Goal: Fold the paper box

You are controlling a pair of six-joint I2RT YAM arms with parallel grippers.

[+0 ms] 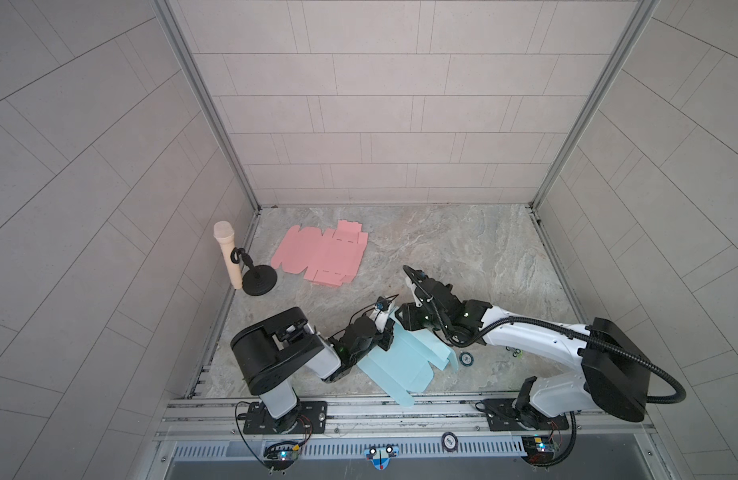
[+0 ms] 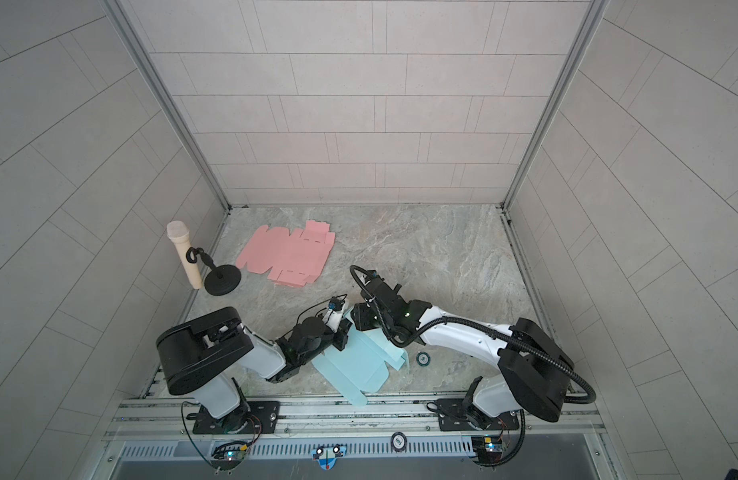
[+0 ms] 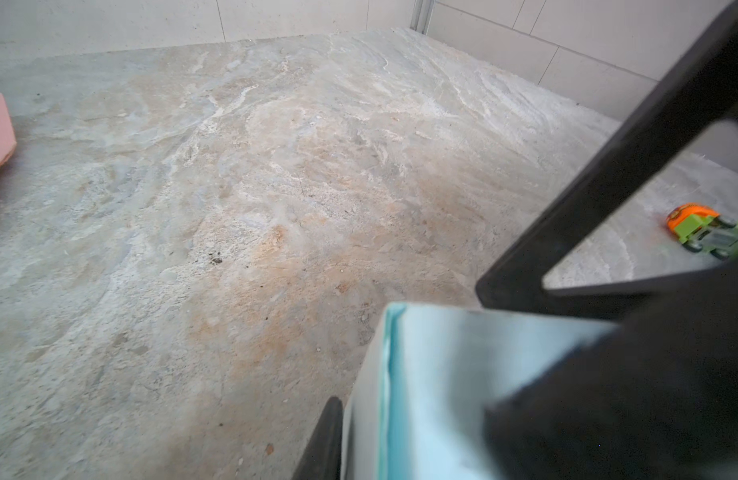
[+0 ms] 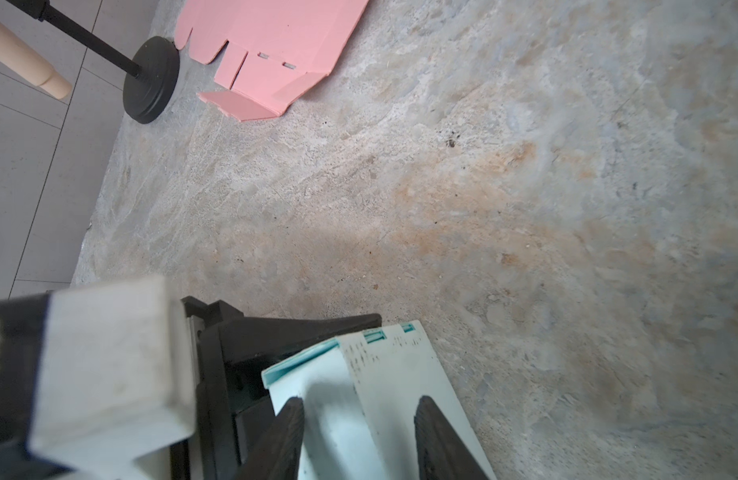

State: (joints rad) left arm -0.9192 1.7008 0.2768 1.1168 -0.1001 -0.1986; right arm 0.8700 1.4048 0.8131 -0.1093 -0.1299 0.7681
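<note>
The light blue paper box (image 1: 404, 365) (image 2: 359, 365) lies partly folded near the table's front edge, and both grippers meet at its far corner. My left gripper (image 1: 387, 332) (image 2: 341, 332) is shut on a raised, doubled flap of the box (image 3: 434, 395). In the left wrist view one of its fingers (image 3: 326, 440) presses against that flap; the other finger's tip shows just left of the paper. My right gripper (image 1: 402, 316) (image 2: 357, 316) (image 4: 361, 440) stands open just beside it. Its two fingertips (image 4: 286, 436) rest apart over a blue panel (image 4: 384, 374) with nothing pinched.
A flat pink box blank (image 1: 321, 255) (image 4: 276, 37) lies at the back left. Next to it a microphone (image 1: 228, 257) sits on a black round stand (image 1: 259, 282). A small round disc (image 1: 467, 358) and an orange-green toy car (image 3: 708, 230) lie right of the blue box.
</note>
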